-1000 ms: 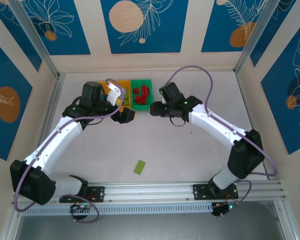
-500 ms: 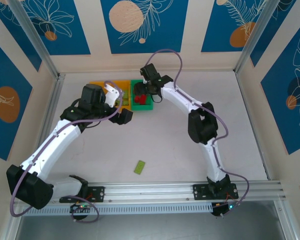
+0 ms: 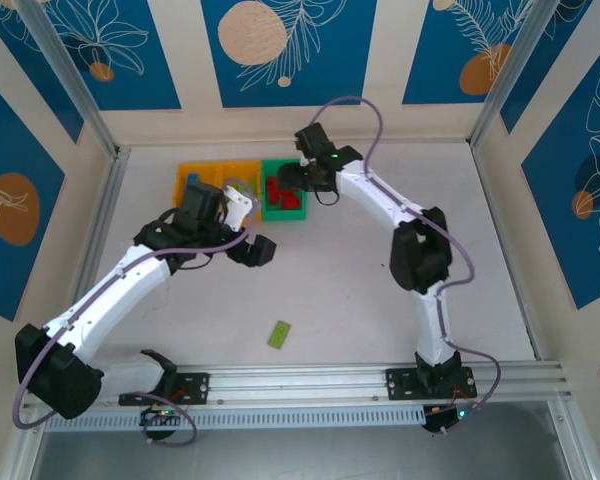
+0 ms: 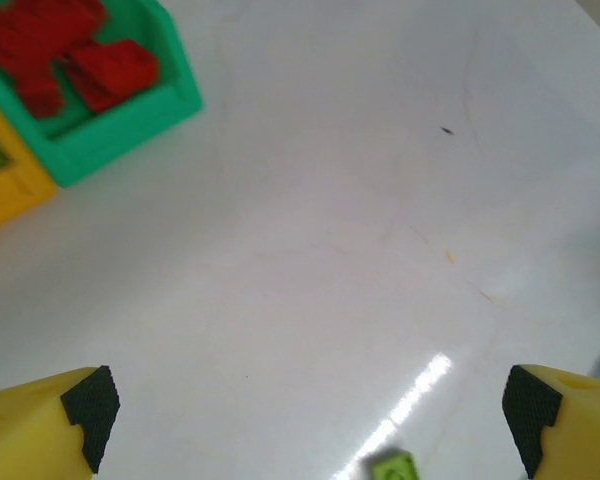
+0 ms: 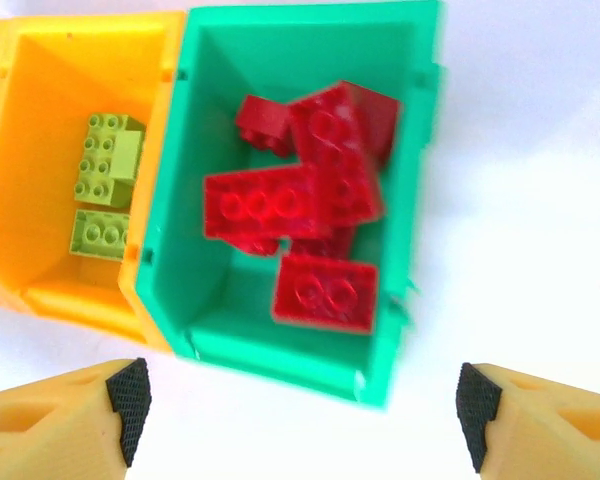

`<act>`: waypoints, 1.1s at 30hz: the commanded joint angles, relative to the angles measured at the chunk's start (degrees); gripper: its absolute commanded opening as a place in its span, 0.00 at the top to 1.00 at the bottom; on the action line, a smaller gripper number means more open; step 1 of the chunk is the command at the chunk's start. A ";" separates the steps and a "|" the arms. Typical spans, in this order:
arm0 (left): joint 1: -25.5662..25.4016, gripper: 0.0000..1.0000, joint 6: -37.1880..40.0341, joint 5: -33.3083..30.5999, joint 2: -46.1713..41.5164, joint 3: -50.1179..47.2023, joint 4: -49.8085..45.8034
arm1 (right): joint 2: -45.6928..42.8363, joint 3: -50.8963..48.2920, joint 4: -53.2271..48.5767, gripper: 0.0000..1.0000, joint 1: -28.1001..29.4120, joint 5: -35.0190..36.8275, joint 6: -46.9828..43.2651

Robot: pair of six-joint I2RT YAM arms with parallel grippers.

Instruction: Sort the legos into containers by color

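Three containers stand in a row at the back: two orange-yellow bins (image 3: 202,178) and a green bin (image 3: 283,212). Several red legos (image 5: 300,195) lie in the green bin (image 5: 280,362). Lime legos (image 5: 105,190) lie in the orange bin (image 5: 40,150) beside it. My right gripper (image 5: 300,410) hovers open above the green bin's near wall, with nothing between its fingers. It also shows in the top view as the right gripper (image 3: 288,180). My left gripper (image 3: 248,228) is open over bare table in front of the bins. One lime lego (image 3: 279,334) lies on the table, near my left gripper (image 4: 310,420).
The white table (image 3: 360,280) is walled at the back and sides. An aluminium rail (image 3: 380,380) runs along the near edge. The right arm (image 3: 420,250) arches over the table's middle right.
My right arm swung from the table's middle to above the green bin, and its jaws opened wider. My left arm drew back from the bins toward the near side.
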 commanded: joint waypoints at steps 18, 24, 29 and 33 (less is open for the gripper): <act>-23.41 0.02 -9.73 -13.91 16.45 -3.64 -13.77 | -17.27 -17.87 1.99 0.14 -9.89 -0.71 6.19; -25.82 0.05 -5.98 -17.41 24.67 -0.08 -14.37 | -18.39 -18.35 1.92 0.14 -10.75 -0.43 5.89; -25.87 0.03 -5.66 -13.57 27.25 0.40 -13.22 | -18.85 -18.35 1.31 0.14 -11.20 -0.63 5.86; -25.67 0.15 -8.22 -13.58 30.16 1.64 -13.96 | -19.87 -18.09 0.93 0.14 -11.73 -0.62 5.83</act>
